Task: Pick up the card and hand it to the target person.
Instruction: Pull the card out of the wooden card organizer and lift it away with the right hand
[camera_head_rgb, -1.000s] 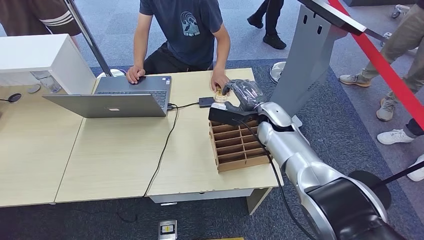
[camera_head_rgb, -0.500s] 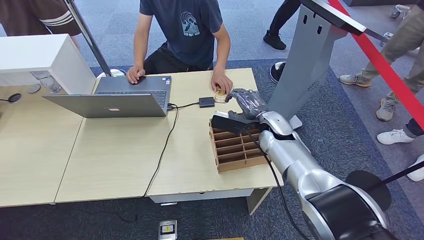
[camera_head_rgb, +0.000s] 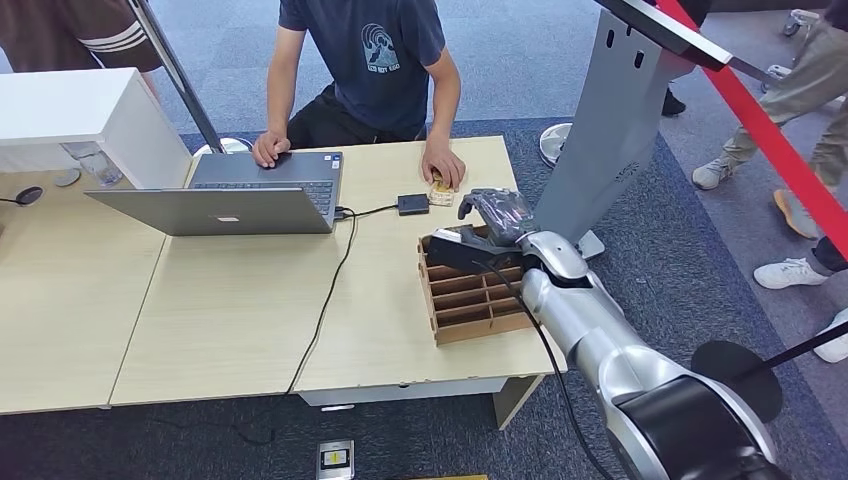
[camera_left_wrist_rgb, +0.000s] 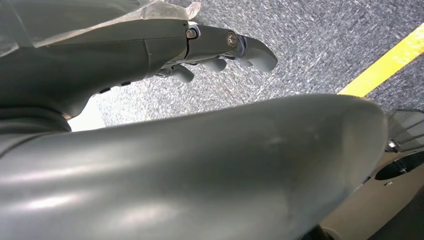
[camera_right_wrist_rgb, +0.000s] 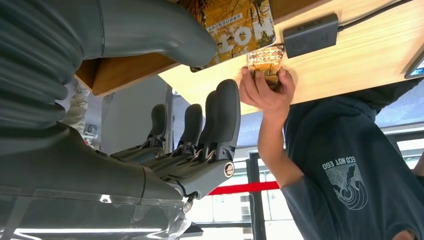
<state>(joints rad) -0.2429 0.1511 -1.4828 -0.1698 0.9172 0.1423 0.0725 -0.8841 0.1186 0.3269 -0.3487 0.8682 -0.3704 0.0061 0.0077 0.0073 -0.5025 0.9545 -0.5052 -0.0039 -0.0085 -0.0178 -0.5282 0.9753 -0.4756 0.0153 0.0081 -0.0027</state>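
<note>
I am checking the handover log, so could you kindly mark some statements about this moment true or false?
1. The person's hand rests on a card lying on the table. True.
2. The right hand holds that card. False: its fingers are apart from it, over the wooden organizer.
3. The laptop is closed. False: it is open.
4. A cable runs to a small black box beside the card. True.

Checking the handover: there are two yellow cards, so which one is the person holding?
The smaller card lying on the table, under the person's hand. The larger card sits in the wooden organizer beside the right hand.
</note>
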